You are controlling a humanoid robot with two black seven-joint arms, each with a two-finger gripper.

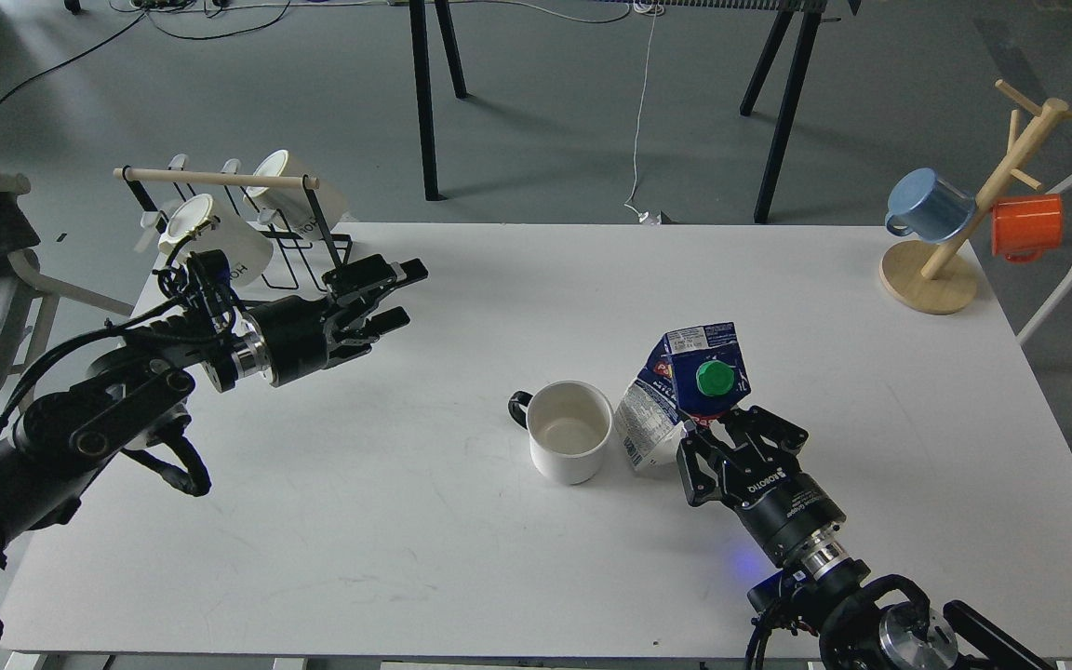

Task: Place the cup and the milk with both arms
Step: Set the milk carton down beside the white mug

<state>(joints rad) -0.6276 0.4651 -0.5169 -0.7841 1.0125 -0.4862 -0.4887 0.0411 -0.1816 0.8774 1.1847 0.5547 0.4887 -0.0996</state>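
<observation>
A white cup (570, 432) stands upright on the white table (499, 307), near the middle, handle to the left. A blue and white milk carton (676, 395) with a green cap stands right beside it, on the right, almost touching. My right gripper (717, 430) is closed around the carton's lower part from the near side. My left gripper (396, 296) is open and empty, held above the table's left part, well away from the cup.
A black wire rack (257, 223) with white mugs stands at the table's back left, just behind my left arm. A wooden mug tree (955, 242) with a blue mug and an orange mug stands at the back right.
</observation>
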